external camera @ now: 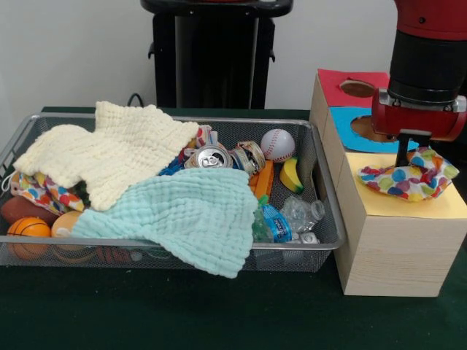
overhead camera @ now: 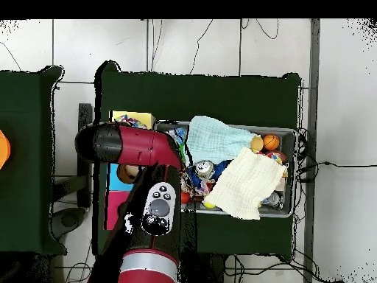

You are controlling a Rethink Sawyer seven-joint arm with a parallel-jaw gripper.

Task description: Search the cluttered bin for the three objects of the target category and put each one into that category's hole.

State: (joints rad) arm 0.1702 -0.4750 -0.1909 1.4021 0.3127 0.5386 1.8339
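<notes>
The wire mesh bin (external camera: 219, 120) holds clutter under a cream waffle cloth (external camera: 117, 149) and a mint-green waffle cloth (external camera: 182, 219). One dotted fabric piece (external camera: 408, 177) lies on the yellow face (external camera: 438, 205) of the nearest box and covers the hole, which is hidden. My gripper (external camera: 403, 162) comes straight down onto the far edge of that piece; its state does not show. A second dotted piece (external camera: 40, 191) peeks out at the bin's left under the cream cloth. In the overhead view my arm (overhead camera: 140, 147) hides the gripper, and the dotted piece (overhead camera: 132, 118) shows on the yellow box.
Behind the yellow box stand the blue-faced box (external camera: 343, 117) and the red-faced box (external camera: 336, 80), each with a round hole. The bin also holds a baseball (external camera: 277, 144), a toy banana (external camera: 292, 175), crushed cans (external camera: 213, 157), a plastic bottle (external camera: 295, 215) and small orange balls (external camera: 28, 230).
</notes>
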